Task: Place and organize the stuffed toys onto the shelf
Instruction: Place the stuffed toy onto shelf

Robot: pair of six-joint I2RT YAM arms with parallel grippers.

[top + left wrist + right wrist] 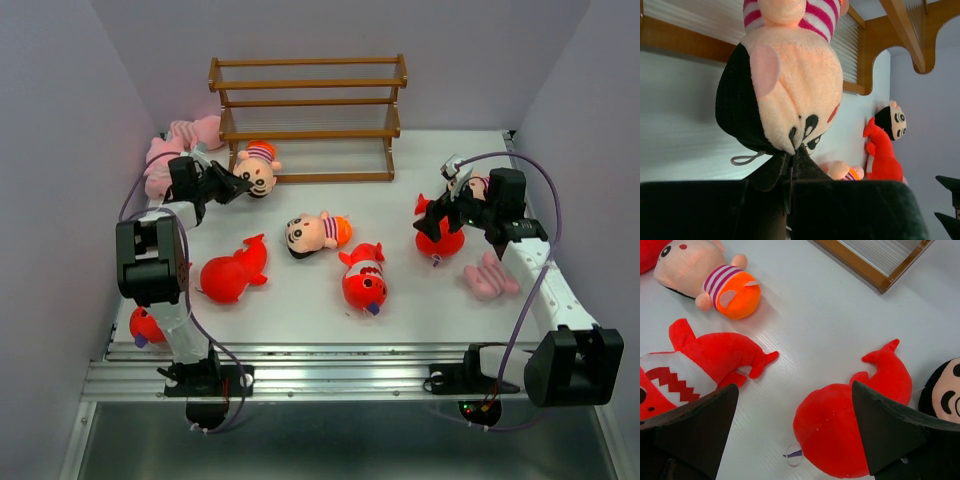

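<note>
A: Left side status?
B: We find the left gripper (232, 185) clamped on the face of the boy doll (258, 168), upper left, just before the shelf (305, 85).
A: Right side?
B: We see the right gripper (794, 390) spread apart over a red fish (840, 440).

Pale lavender walls (50, 100) around a white, evenly lit table (300, 310).

I see my right gripper (795, 388) wide open, one dark finger on each side. A red fish (837, 432) lies at five o'clock. Another fish (715, 360), with a white band, lies at nine. A boy doll (705, 275) is at eleven. The shelf (875, 271) corner is at one.
</note>
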